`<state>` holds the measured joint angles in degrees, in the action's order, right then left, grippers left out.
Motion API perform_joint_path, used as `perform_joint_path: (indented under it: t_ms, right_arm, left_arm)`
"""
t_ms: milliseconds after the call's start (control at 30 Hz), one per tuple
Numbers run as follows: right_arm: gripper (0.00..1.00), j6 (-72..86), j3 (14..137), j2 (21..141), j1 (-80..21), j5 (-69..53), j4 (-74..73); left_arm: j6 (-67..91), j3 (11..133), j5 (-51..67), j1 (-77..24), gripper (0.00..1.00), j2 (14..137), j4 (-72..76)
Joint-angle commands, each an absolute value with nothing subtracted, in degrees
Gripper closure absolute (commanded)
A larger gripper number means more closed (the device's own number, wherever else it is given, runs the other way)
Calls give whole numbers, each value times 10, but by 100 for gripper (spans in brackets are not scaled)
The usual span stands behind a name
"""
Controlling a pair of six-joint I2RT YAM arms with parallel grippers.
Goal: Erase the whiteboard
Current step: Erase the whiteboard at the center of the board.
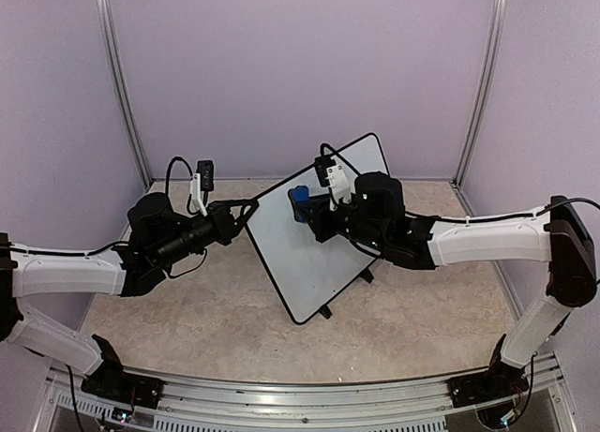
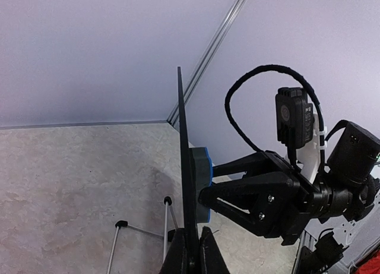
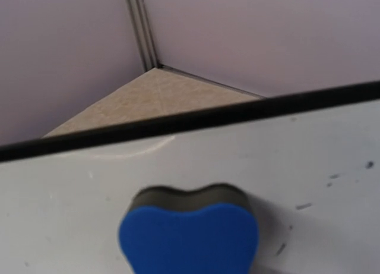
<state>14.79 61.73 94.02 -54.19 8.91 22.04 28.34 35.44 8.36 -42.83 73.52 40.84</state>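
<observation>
Closest to the right wrist lens was the blue eraser (image 3: 189, 238), blurred and pressed flat on the whiteboard (image 3: 249, 161), with my right hand (image 2: 205, 189) clamped on it from behind (the left wrist view showed that grip best). My left hand (image 1: 247, 209) was shut on the board's left edge, steadying it where it stood tilted on its stand feet (image 1: 325, 312) in the middle of the desk (image 1: 187, 310), between the two arms. From above the face looked clean white, so I judged the job mostly done. What remained, as far as I could see, was a scatter of small dark specks (image 3: 304, 207) to the right of the eraser and a faint smear near the top rim. I could not vouch for the rest: the right arm covered the upper middle of the board in the overhead view, the right wrist view took in only a strip of it, and the left wrist view caught the board edge-on, its face unseen. Whether the specks were ink or dirt, I could not tell.
</observation>
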Motion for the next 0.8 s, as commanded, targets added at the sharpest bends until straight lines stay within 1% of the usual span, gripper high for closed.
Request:
perform_joint_path:
  t_ms: [0, 133, 333, 533, 667, 767]
  right_arm:
    - [78, 177, 609, 969, -544, 6, 178]
    - [78, 172, 608, 981, -570, -16, 182]
    - [78, 173, 650, 996, -601, -5, 144]
    - [78, 207, 702, 1015, -610, 81, 58]
    - [77, 209, 698, 998, -603, 151, 34]
    - [77, 212, 681, 978, -574, 159, 36]
  left_arm:
    - [246, 335, 204, -457, 100, 746, 351]
    - [247, 336, 206, -457, 100, 749, 353]
    - [247, 336, 206, -457, 100, 752, 354]
    - [247, 336, 205, -457, 100, 752, 352]
    - [247, 336, 206, -457, 100, 751, 352]
    - [247, 335, 205, -457, 100, 748, 352]
